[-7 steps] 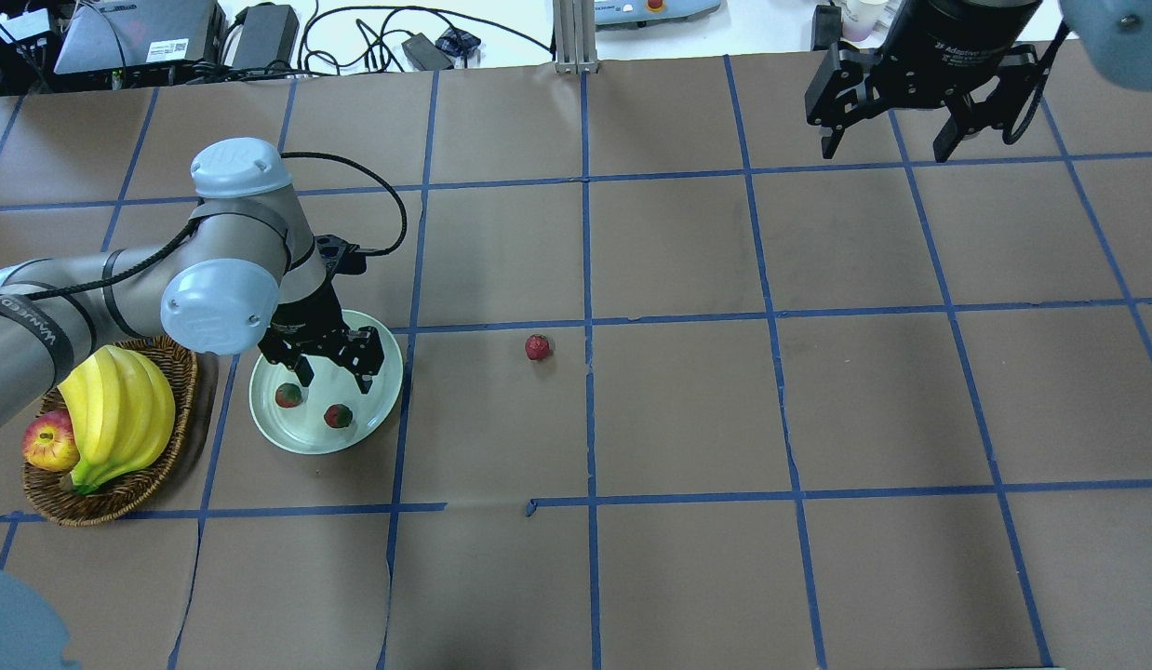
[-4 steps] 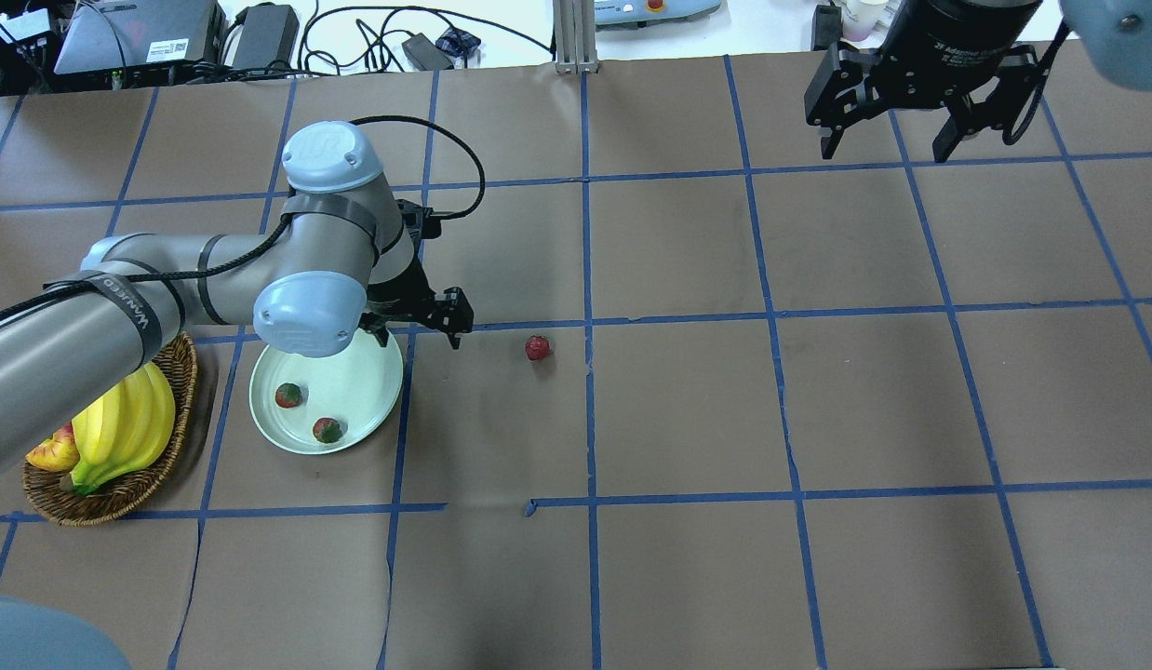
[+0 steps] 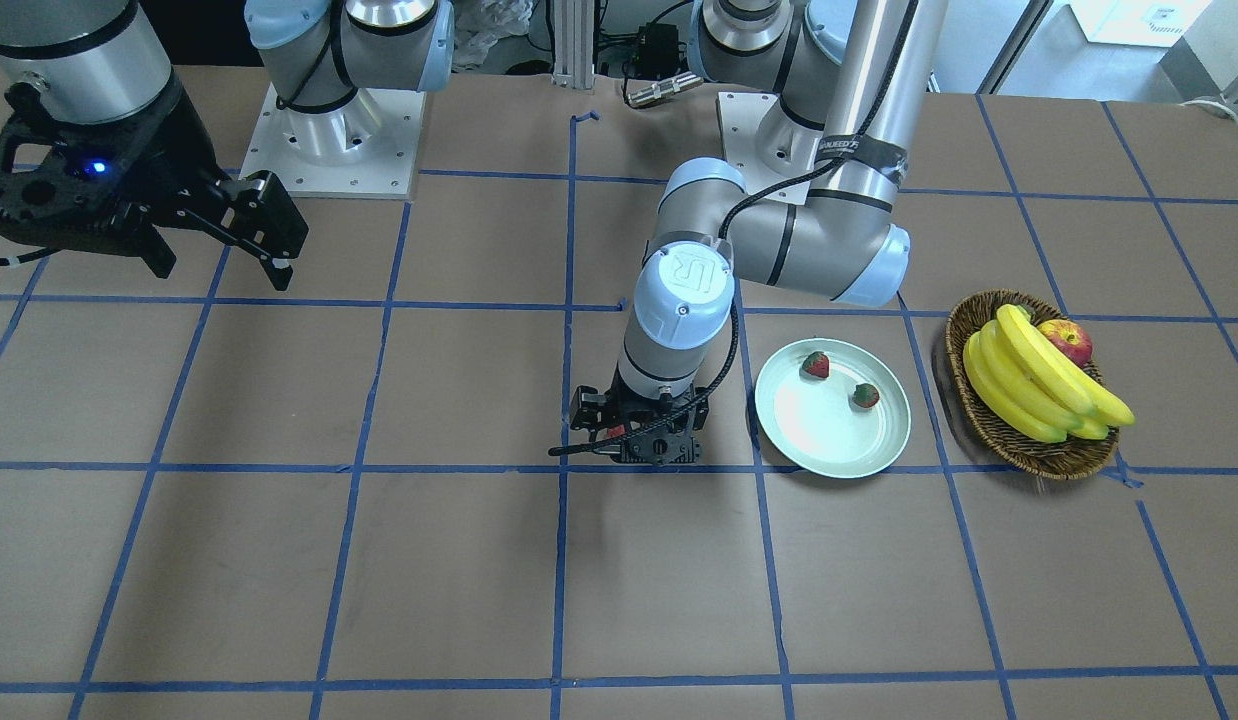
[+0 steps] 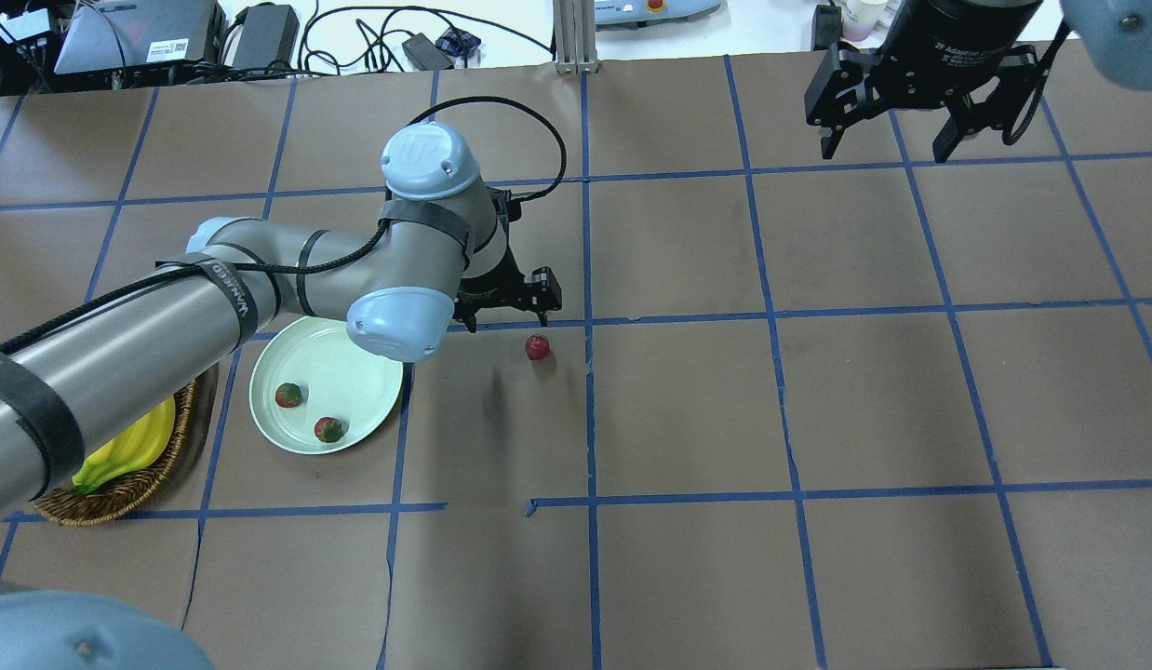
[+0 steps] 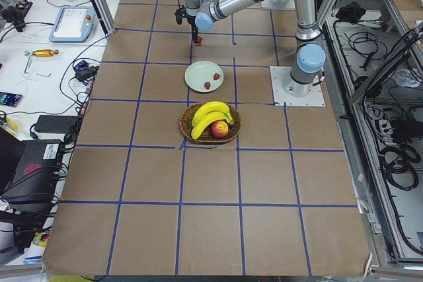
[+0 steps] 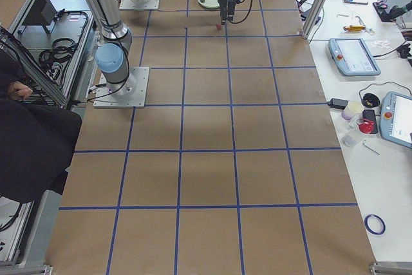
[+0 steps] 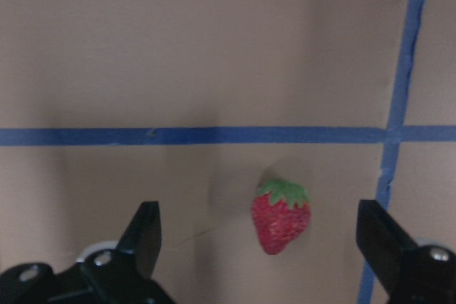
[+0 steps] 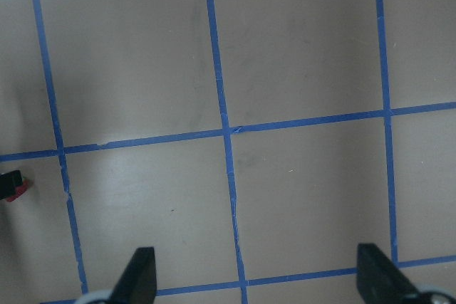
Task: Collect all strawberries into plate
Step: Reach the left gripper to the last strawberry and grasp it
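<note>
The left gripper [image 4: 508, 301] hangs low over the brown paper tabletop [image 4: 688, 419] with its blue tape grid, jaws spread wide and holding nothing. In the left wrist view 1 small red strawberry with a green leafy cap [image 7: 281, 215] lies on the paper between the 2 black fingers [image 7: 144, 236], touching neither, just below a blue tape line (cap toward that line). The round pale mint plate [image 4: 339, 368] sits well to the left of this berry in the overhead view, and in it lie 2 more strawberries [image 4: 288, 395] [image 4: 328, 429], apart from each other, near the rim closest to the robot. Beyond the plate is a brown wicker basket [image 3: 1029, 452] with yellow bananas [image 3: 1029, 388] and a red-yellow apple [image 3: 1067, 340]. The right gripper [image 4: 886, 149] hangs high over the far right of the tabletop, jaws wide apart and empty.
</note>
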Tool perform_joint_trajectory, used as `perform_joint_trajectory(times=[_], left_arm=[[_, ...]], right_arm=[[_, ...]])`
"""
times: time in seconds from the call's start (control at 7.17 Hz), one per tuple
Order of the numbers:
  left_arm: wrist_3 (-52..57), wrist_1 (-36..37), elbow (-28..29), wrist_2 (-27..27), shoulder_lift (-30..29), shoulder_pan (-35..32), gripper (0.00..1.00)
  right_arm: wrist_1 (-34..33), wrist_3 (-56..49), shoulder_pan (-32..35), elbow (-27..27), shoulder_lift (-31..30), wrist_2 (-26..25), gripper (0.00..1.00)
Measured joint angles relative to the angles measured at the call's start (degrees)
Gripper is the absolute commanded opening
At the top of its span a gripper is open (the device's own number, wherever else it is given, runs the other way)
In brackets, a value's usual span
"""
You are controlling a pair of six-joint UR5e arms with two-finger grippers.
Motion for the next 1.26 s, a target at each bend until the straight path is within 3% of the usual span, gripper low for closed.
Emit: perform_joint_trajectory(times=[0.14,0.42,0.7,0.98,1.26], left_arm=[[-1.55,0.04,0.3,0.15,-1.47,-0.76,0.76],[-3.48,-0.05,0.39,0.33,-2.96,-1.69,0.33],[-3.36,-0.15,0.47,0.43,-3.0,-1.93,0.08],[-1.13,-0.79,0.37,2.32,-1.58,-1.82,0.1],[4.3,-7.02,0.13,6.38,1.54,0.58,0.11]], right_arm=[[-0.02,0.0,0.0,0.0,0.0,0.0,1.0],[-0.05,0.0,0.0,0.0,0.0,0.0,1.0],[-0.1,0.0,0.0,0.0,0.0,0.0,1.0],[-0.15,0.0,0.0,0.0,0.01,0.0,1.0],[-0.16,0.0,0.0,-0.03,0.06,0.0,1.0]])
